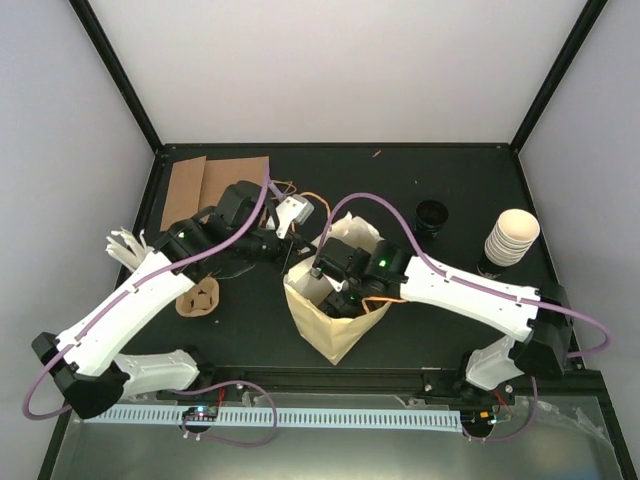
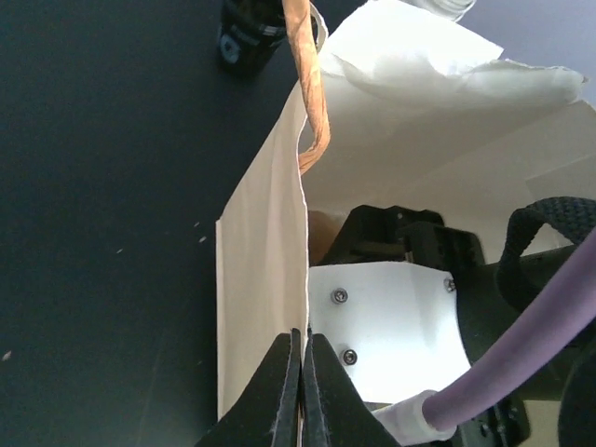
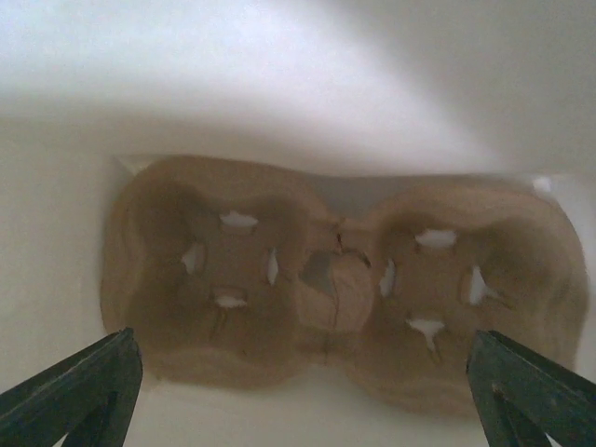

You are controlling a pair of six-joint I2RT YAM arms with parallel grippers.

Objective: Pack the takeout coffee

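The takeout coffee cups (image 1: 510,238), cream-white paper, stand stacked at the right of the table, far from both grippers. A cream paper bag (image 1: 335,322) stands open in the middle. My left gripper (image 2: 303,337) is shut on the bag's upper edge (image 2: 265,279), pinching the paper wall between its fingers. My right gripper (image 3: 300,337) hangs inside the bag, open and empty. Below it a brown two-well cup carrier (image 3: 335,279) lies on the bag's floor. From above, only the right wrist (image 1: 352,265) shows in the bag's mouth.
A black printed cup sits left of the cup stack. Another brown carrier (image 1: 198,297) lies under the left arm. Flat brown cardboard (image 1: 205,185) is at the back left, with white items (image 1: 125,245) at the left edge. The bag's twisted handle (image 2: 312,84) hangs by its rim.
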